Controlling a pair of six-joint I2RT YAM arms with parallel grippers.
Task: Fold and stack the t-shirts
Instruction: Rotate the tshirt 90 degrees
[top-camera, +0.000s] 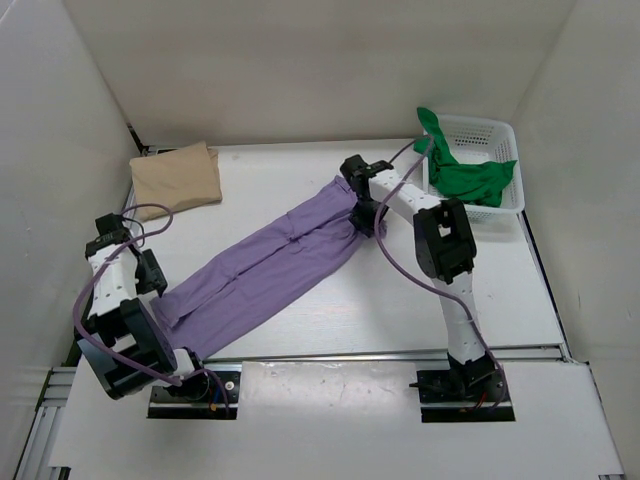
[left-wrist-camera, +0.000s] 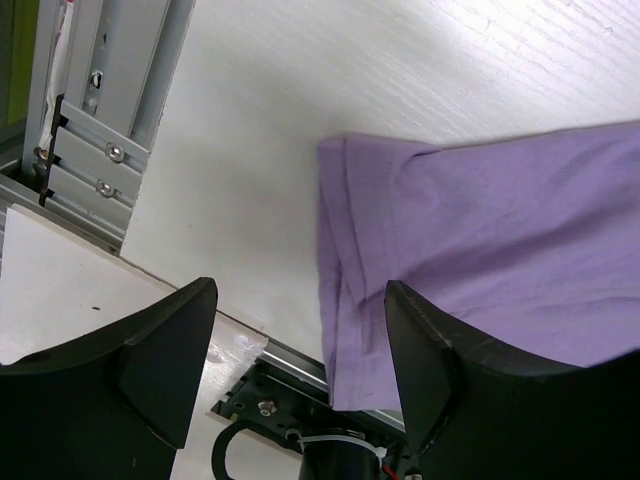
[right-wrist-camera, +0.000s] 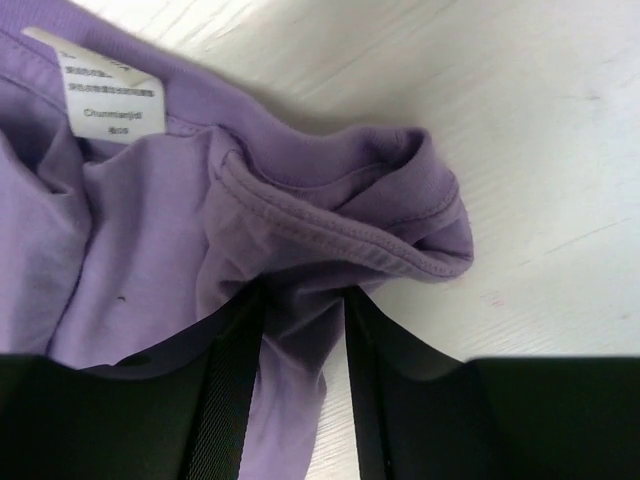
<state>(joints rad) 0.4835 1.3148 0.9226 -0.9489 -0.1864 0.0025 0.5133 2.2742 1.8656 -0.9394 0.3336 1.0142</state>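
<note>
At collar (right-wrist-camera: 330, 225), right end effector (right-wrist-camera: 300, 305) part open over purple t-shirt (right-wrist-camera: 150, 210); left end effector (left-wrist-camera: 300, 310) wide apart.

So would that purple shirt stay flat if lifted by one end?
Probably floppy: the purple shirt puckers into folds at its collar, where the right jaws are part open over it. Likely light, since the thin cloth lies nearly flat on the table. Pushed, it would likely crumple rather than slide.

Bright, diffuse overhead light, soft shadows. Glare washes tabletop (left-wrist-camera: 540, 40) upper right of left wrist view. Right wrist view partly blurred.
</note>
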